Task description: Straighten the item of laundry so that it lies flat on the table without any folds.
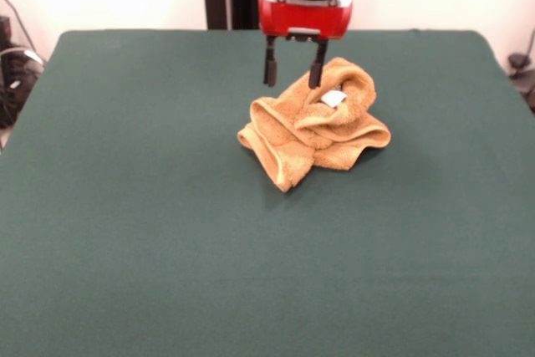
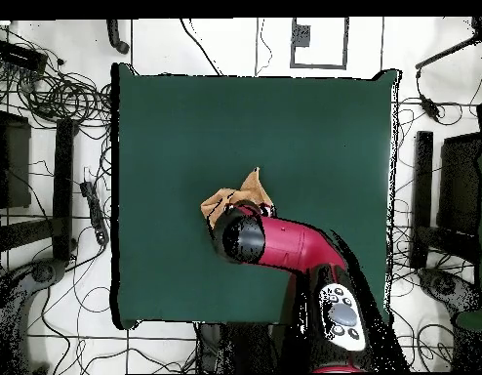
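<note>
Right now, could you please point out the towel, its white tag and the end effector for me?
towel (image 1: 292, 135): front view, on the crumpled folds at its middle.
white tag (image 1: 333, 99): front view, on the tag's face, atop the towel.
end effector (image 1: 293, 68): front view, midway between its two dark fingertips, which stand apart.

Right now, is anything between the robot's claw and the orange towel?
Nothing. In the front view the open gripper hangs just above the crumpled towel, with only bare green table showing behind the gap. The overhead view hides it under the arm.
</note>
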